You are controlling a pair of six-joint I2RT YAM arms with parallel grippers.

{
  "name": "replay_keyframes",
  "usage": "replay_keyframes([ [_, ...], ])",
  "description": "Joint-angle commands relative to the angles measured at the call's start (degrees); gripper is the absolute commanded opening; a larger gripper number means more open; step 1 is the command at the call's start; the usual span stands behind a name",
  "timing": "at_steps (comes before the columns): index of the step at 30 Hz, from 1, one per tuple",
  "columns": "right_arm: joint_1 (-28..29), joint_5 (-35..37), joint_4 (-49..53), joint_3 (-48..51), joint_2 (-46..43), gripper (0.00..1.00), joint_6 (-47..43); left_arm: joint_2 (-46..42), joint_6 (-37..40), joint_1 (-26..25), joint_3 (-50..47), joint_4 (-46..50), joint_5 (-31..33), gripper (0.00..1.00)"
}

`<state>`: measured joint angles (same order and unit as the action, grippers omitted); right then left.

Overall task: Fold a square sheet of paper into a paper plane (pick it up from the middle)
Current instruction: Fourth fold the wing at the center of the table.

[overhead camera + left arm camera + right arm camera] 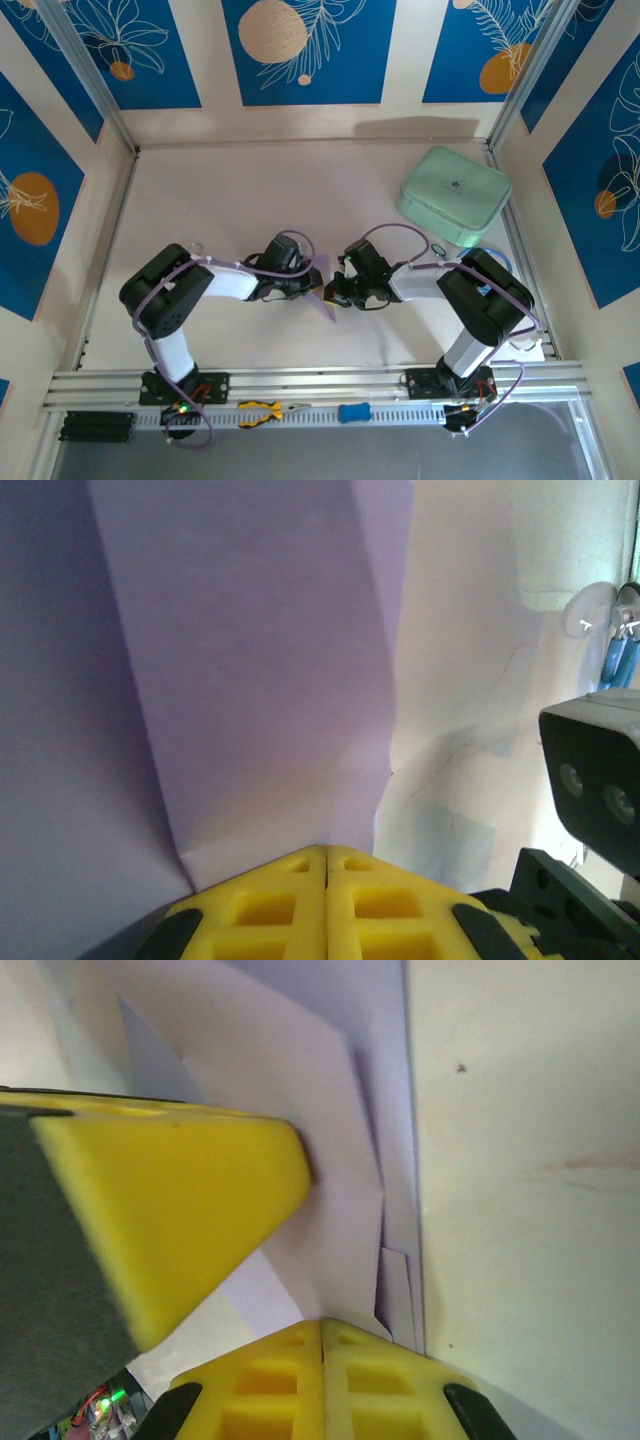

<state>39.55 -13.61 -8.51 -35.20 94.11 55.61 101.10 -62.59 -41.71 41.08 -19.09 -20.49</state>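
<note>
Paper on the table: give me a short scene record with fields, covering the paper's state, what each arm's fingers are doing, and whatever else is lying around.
paper: lavender, partly folded with visible creases, at mid-table between the two arms
left fingers: shut, pinching the paper at its edge
right fingers: shut on the paper, close beside the left fingers
case: mint-green, far right of the table, apart from both arms
pliers: yellow-handled, on the near rail
</note>
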Motion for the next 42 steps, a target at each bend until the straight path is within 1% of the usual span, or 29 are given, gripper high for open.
replay_keyframes([
  [1, -1.0, 0.1, 1.6, 4.2, 1.9, 0.02, 1.2, -3.4, 4.8, 0.0, 1.7, 4.8, 1.5, 0.1],
  [4, -2.1, -1.6, 1.0, 4.7, 2.0, 0.02, 0.4, -4.9, 6.4, 0.0, 1.9, 6.6, 1.0, 0.09],
  [6, -2.6, -2.3, 1.5, 4.5, 2.1, 0.02, -0.4, -5.2, 6.9, -0.1, 2.0, 7.9, -0.4, 0.07],
  [9, -3.1, -2.7, 2.2, 4.3, 2.2, 0.02, -1.1, -4.7, 7.5, -0.3, 2.2, 9.7, -2.1, 0.02],
  [11, -3.4, -2.9, 2.2, 4.3, 2.2, 0.02, -1.2, -4.1, 8.3, -0.4, 2.3, 11.2, -2.6, 0.02],
  [16, -3.5, -3.4, 2.2, 4.1, 2.8, 0.01, -1.6, -0.7, 9.3, -0.5, 4.2, 8.5, -6.8, 0.02],
  [19, -3.5, -3.4, 2.6, 3.9, 3.3, 0.02, -1.8, -0.4, 9.7, -0.6, 4.8, 8.7, -6.7, 0.02],
  [21, -3.5, -3.5, 2.7, 4.0, 3.6, 0.01, -2.0, 0.5, 10.5, -0.6, 6.0, 12.3, -6.1, 0.02],
  [26, -3.4, -3.6, 3.9, 3.8, 4.0, 0.01, -3.0, 2.7, 10.8, 0.0, 6.2, 16.9, -1.3, 0.0],
  [29, -3.4, -3.3, 5.4, 3.6, 4.0, 0.01, -4.0, 4.2, 11.0, 1.2, 6.9, 16.5, -0.6, 0.0],
  [34, -3.3, -3.0, 8.6, 3.0, 3.8, 0.01, -6.3, 4.7, 12.5, 3.4, 9.5, 19.1, 1.2, 0.0],
  [42, -3.4, -3.4, 9.5, 3.4, 3.7, 0.01, -7.8, 6.1, 14.6, 8.0, 14.0, 20.8, 0.4, 0.01],
])
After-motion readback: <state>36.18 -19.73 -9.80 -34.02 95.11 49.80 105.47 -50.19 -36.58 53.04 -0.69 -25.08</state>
